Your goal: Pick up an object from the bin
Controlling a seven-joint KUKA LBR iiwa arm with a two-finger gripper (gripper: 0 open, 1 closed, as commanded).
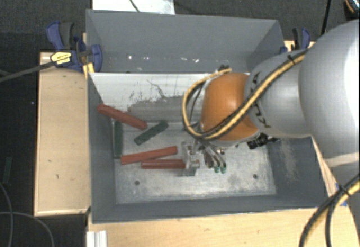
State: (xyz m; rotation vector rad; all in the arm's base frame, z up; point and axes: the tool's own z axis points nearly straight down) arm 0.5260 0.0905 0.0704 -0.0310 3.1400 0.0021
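Scuffed grey metal bin [264, 184] floor. Gripper [201, 162] sits low at the right ends of two flat red-brown bars [149, 155]; can't tell how wide it's open. Dark green bar [151, 132] up-left of gripper.

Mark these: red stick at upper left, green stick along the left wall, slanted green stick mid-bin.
red stick at upper left [122, 117], camera view, middle of its length
green stick along the left wall [117, 139], camera view, middle of its length
slanted green stick [151, 133], camera view, middle of its length
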